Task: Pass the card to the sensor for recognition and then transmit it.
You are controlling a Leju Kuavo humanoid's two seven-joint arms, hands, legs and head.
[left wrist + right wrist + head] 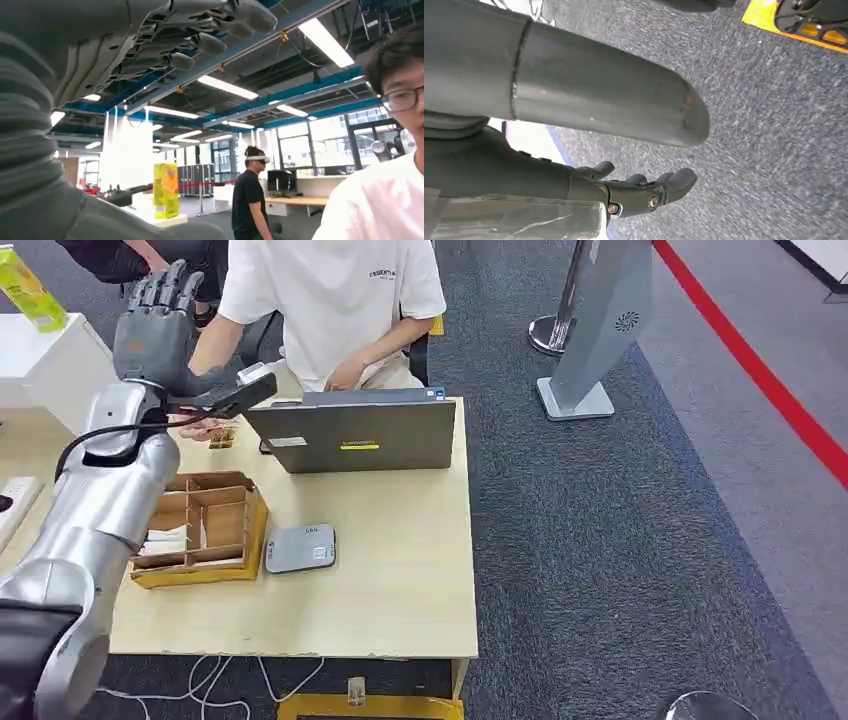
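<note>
Head view: the left hand (155,325) is raised with fingers (165,288) spread upward and nothing visibly held. No card can be made out; it may be among the person's hands (205,425) just behind the wrist. The sensor (300,548) lies on the bench (400,570) beside the wooden tray (200,530), on the side away from the left arm. The right hand (644,192) hangs over carpet, open and holding nothing.

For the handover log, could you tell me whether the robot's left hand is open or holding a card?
Open: the left hand is raised with fingers spread upward, and no card is visible in it.
</note>
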